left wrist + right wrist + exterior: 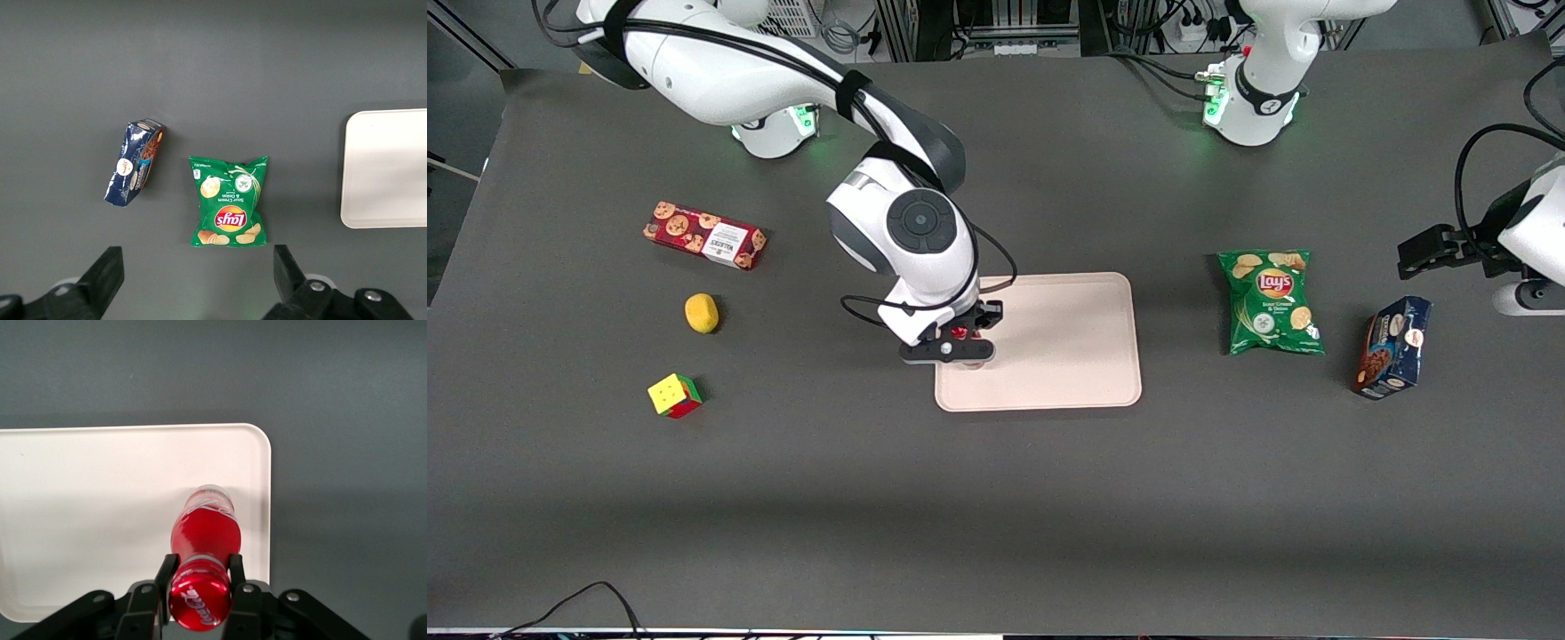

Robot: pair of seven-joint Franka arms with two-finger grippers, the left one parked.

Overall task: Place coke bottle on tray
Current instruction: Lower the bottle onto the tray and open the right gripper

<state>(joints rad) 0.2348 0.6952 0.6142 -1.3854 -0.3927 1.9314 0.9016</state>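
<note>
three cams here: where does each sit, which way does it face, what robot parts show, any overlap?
Front view: high above the table, looking down; shows both arms and the end effector over the tray, near its working arm's edge.
Left wrist view: on the parked arm, facing down at the chips bag and blue box; its own fingers show.
Right wrist view: on the working arm, looking down past the end effector shut on the coke bottle, held upright over the tray.
Shared: the tray shows in all three; chips bag and blue box in front and left wrist.

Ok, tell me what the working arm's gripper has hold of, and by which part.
The gripper holds the coke bottle by its neck just under the red cap, upright over the tray.
</note>
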